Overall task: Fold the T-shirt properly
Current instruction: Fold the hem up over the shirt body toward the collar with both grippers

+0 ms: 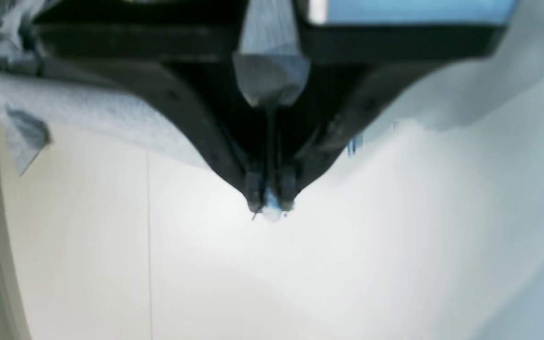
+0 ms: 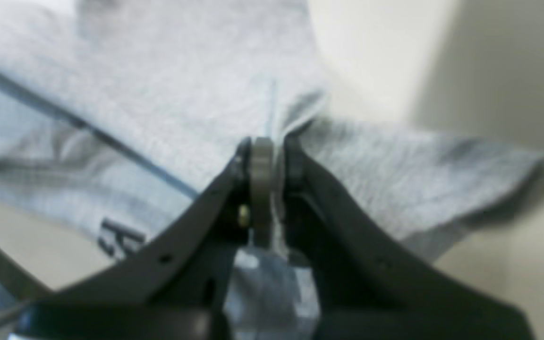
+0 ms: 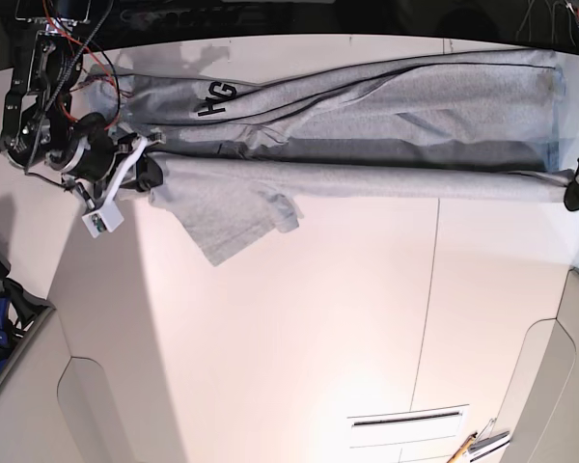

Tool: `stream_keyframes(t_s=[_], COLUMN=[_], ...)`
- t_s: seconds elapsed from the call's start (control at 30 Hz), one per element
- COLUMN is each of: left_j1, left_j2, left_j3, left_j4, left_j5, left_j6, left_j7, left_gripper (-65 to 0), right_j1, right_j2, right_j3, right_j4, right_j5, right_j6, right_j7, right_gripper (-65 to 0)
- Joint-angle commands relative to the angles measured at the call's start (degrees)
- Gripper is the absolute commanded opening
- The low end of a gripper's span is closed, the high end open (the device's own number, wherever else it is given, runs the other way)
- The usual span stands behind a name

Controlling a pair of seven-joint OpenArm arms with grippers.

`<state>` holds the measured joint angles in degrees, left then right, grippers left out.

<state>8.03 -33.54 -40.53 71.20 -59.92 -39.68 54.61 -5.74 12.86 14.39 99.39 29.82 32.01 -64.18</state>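
Note:
The heather-grey T-shirt (image 3: 367, 125) is stretched in a long band across the far part of the white table, with black lettering (image 3: 215, 99) showing near its left end. A sleeve (image 3: 232, 217) hangs down toward the front. My right gripper (image 3: 150, 159), at the left of the base view, is shut on the T-shirt (image 2: 182, 94); its fingertips (image 2: 267, 151) pinch a fold of grey cloth. My left gripper (image 3: 571, 183) at the right table edge is shut on the other end; in its wrist view the fingers (image 1: 271, 208) clamp a small bit of the T-shirt (image 1: 88, 113).
The white table (image 3: 299, 328) has a seam (image 3: 429, 309) running front to back and a narrow slot (image 3: 405, 420) near the front. A small tool (image 3: 478, 446) lies at the front right corner. Cables and arm hardware (image 3: 39, 87) crowd the far left.

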Motion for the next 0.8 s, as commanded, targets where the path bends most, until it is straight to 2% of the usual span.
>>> stream_keyframes(t_s=[0.0, 0.23, 0.53, 0.57, 0.6, 0.67, 0.73, 0.77], left_j1=[0.22, 4.61, 5.46, 5.46, 5.46, 5.46, 5.46, 5.46], left_j2=[-1.68, -1.7, -1.73, -1.73, -1.73, -1.75, -1.97, -2.23], left_j3=[-0.42, -0.42, -0.42, -0.42, -0.42, -0.42, -0.42, -0.42], left_j4=[1.29, 1.38, 1.38, 1.38, 1.38, 1.4, 1.4, 1.4], left_j5=[-1.2, -2.8, -4.59, -4.61, -4.61, -4.61, -4.63, -5.33], left_j6=[-0.32, -0.32, -0.32, -0.32, -0.32, -0.32, -0.32, -0.32], left_j7=[-0.33, 0.37, 3.78, 4.46, 5.14, 5.68, 5.64, 5.62], left_gripper=[-65.0, -65.0, -65.0, -62.7, -55.4, -43.1, -39.4, -39.4], right_j1=[-0.02, -3.04, -3.17, -3.19, -3.19, -3.19, -3.21, -3.21], right_j2=[0.79, 0.76, 0.76, 0.76, 0.76, 0.76, 0.76, 0.76], right_j3=[0.59, 1.14, 1.14, 1.14, 1.14, 1.14, 1.14, 1.14], right_j4=[1.33, 1.42, 1.42, 1.42, 1.42, 1.92, 3.63, 4.79], right_j5=[0.39, -0.35, -1.16, -1.09, -1.09, -0.85, -0.87, -0.9], right_j6=[0.13, 0.13, -0.44, -0.96, -1.03, -1.42, -1.4, -1.4], right_j7=[0.9, 0.98, 1.14, 1.14, 1.07, -0.24, -2.25, -2.75], right_gripper=[-65.0, -65.0, -65.0, -65.0, -64.7, -52.4, -45.8, -45.4])
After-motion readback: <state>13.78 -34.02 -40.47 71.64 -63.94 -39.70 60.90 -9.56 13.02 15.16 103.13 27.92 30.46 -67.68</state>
